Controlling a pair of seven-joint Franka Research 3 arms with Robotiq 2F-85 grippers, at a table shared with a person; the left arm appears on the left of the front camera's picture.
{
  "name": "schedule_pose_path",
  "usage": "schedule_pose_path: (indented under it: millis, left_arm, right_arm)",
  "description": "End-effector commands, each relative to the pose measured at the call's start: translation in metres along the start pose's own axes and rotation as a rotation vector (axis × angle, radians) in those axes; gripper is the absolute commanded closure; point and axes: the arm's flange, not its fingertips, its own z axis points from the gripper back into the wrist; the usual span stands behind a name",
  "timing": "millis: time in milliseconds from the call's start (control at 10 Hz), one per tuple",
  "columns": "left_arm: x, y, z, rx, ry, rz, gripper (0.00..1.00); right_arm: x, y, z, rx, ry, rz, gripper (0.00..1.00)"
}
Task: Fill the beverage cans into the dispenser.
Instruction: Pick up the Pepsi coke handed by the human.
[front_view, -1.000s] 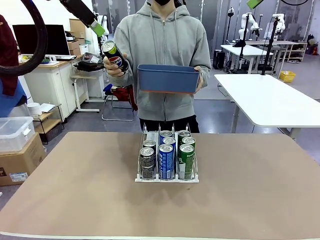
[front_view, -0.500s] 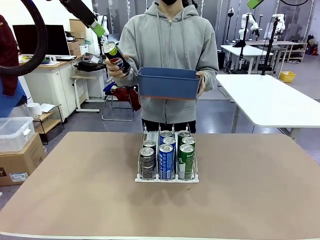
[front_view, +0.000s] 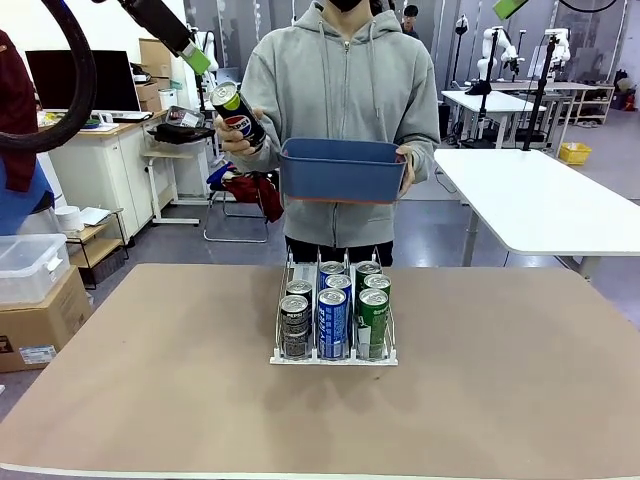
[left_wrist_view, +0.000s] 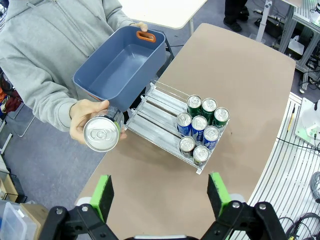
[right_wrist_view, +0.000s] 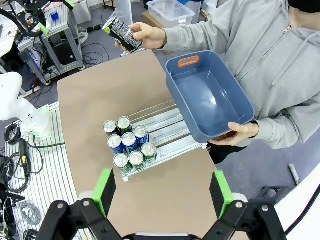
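The front camera faces across the table (front_view: 150, 400) at the person; both wrist cameras look down from high above, sharing the dispenser (left_wrist_view: 165, 131) below their fingers.

A blue plastic bin (front_view: 340, 170) with an orange handle slot is seen at upper centre of the front view, empty inside in the wrist views. The brown table (front_view: 150, 400) fills the lower half of the frame. A white table (front_view: 540, 195) is seen at right, with a yellow crate (front_view: 574, 152) on the floor behind it. At the left edge a cardboard box (front_view: 40, 325) is placed on the floor, with a clear lidded tub (front_view: 25, 265) on top. A dark monitor (front_view: 100, 80) is set on a white cabinet (front_view: 95, 170) at upper left.
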Motion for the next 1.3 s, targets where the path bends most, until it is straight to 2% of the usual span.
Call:
schedule_pose_path:
  millis: [0,300,400,700,1200]
  left_arm:
    - [-0.002,0.000,0.001,-0.004,-0.001,0.003,0.00]
    - [0.000,0.000,0.000,0.000,0.000,0.000,0.00]
    - [0.000,-0.007,-0.008,0.052,0.003,0.047,0.00]
    - [0.007,0.008,-0.030,0.072,-0.005,0.079,0.00]
    - [0.015,0.030,-0.065,0.159,-0.021,0.022,0.00]
  right_arm:
    - [0.000,-0.001,0.002,-0.002,-0.004,-0.001,0.00]
    - [0.000,-0.001,0.002,-0.002,-0.004,-0.001,0.00]
    - [0.000,-0.001,0.002,-0.002,-0.004,-0.001,0.00]
    - [0.000,-0.001,0.002,-0.002,-0.004,-0.001,0.00]
    - [0.000,-0.001,0.002,-0.002,-0.004,-0.001,0.00]
